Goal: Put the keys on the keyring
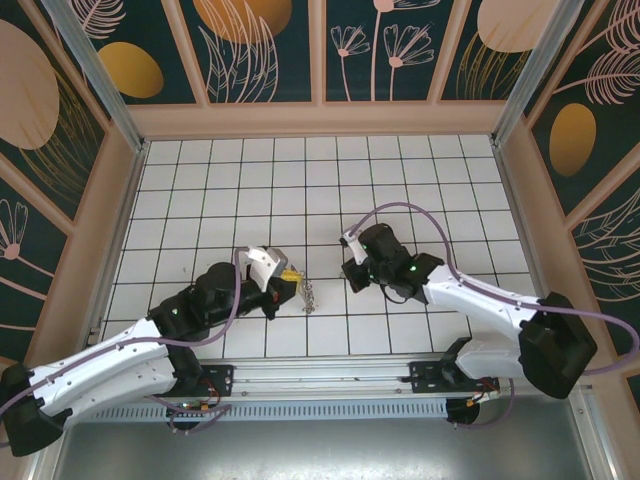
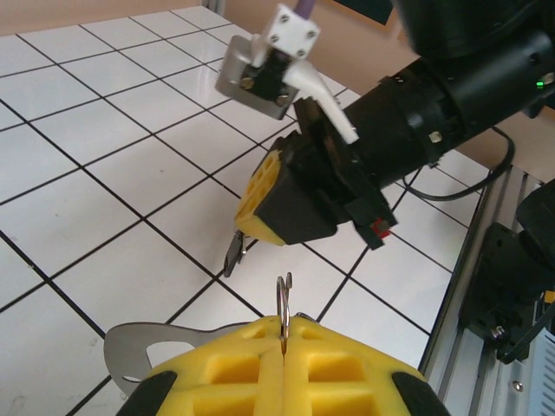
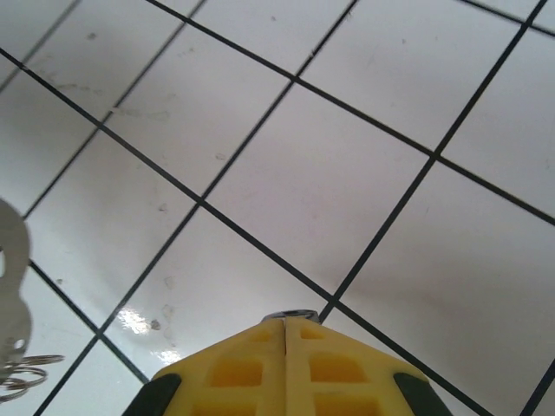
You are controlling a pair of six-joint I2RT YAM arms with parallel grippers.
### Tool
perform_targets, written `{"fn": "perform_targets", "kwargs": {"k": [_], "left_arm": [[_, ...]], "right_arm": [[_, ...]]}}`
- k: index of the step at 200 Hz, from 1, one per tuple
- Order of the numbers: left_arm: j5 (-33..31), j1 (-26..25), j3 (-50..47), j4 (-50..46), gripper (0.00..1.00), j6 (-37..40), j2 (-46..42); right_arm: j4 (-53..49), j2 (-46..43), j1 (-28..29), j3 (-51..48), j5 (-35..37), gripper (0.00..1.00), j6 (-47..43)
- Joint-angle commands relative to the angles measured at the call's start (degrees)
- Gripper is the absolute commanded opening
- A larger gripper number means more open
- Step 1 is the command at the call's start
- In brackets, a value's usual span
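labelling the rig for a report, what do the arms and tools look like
The left arm and right arm have white shells, black joints and purple cables. The right one shows a green light. The left tool and right tool have yellow gridded pads.

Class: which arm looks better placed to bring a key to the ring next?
Right, probably. The left gripper is shut on the thin metal ring, holding it upright; the right gripper, also shut, hangs just beyond it, a dark key-like piece near its tip.
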Motion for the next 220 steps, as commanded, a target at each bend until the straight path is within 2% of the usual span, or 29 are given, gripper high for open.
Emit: {"fn": "perform_targets", "kwargs": {"k": [1,69,123,179,220], "left_arm": [[-1.2,-0.2,3.3,0.0,0.0,3.0,0.5],[0.5,-0.2,6.6,-0.2,0.0,8.3,1.8],[0.7,-0.2,9.1,-3.6,0.0,12.3,3.4],[1.6,-0.2,9.3,-3.7,0.0,14.4,5.4],[2.4,-0.2,9.0,-3.6,0.0,15.0,5.3]], "right_arm": [[2.5,-4.1,0.4,-1.1,-3.9,0.0,-3.5],[5.8,-18.5,0.6,-4.3,-18.6,0.0,-7.6],[7.3,-21.4,2.4,-3.3,-24.8,0.0,-8.3],[14.6,-21.6,3.8,-4.5,-24.6,0.0,-5.1],[14.9,-19.7,5.6,-2.4,-23.0,0.0,-5.2]]}}
